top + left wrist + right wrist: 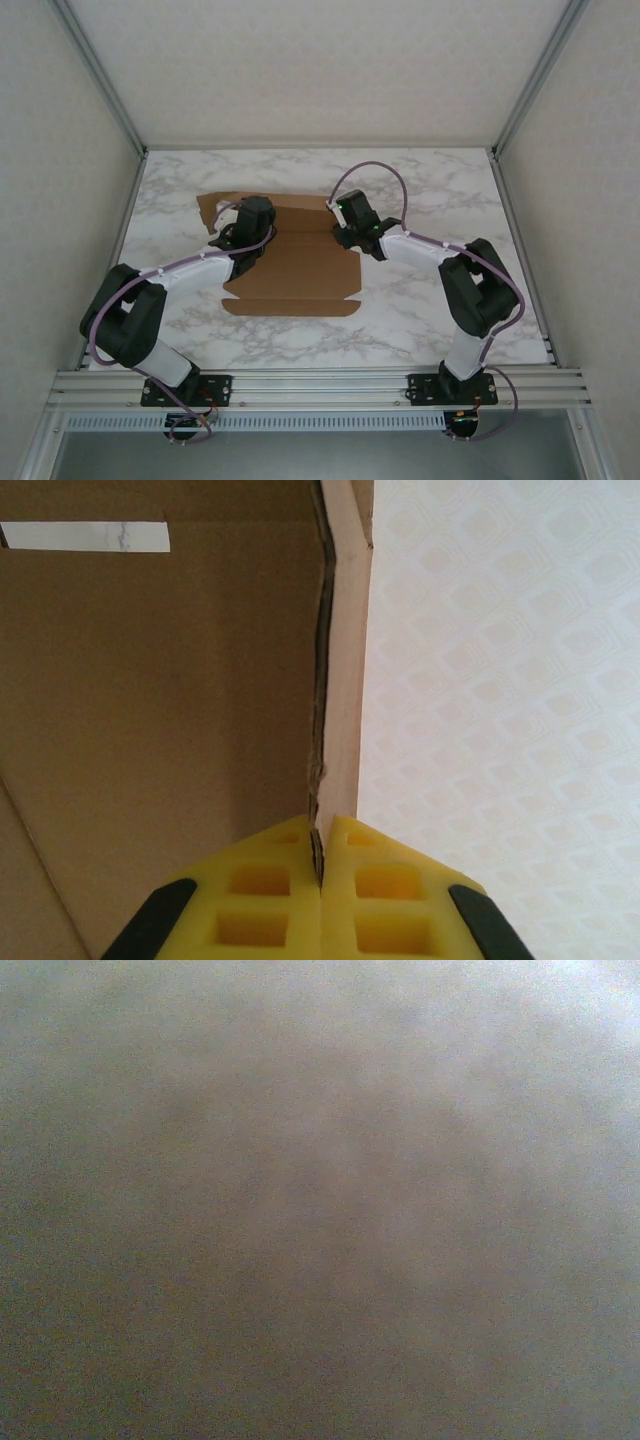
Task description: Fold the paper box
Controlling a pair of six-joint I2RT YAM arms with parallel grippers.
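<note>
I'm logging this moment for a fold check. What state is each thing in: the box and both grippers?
paper box: unfolded, mostly flat on the table, with one edge at its far left raised.
left gripper: jaws shut on that raised cardboard edge.
right gripper: at the box's right edge; whether its jaws are open or shut cannot be told, since its wrist view is a blur.

The paper box (pixel 300 270) is matt brown cardboard, its cut edge rough; the table (pixel 420 310) looks smooth, marble-patterned; the pads (pixel 270 900) of the left gripper (pixel 320 830) look matt yellow plastic
</note>
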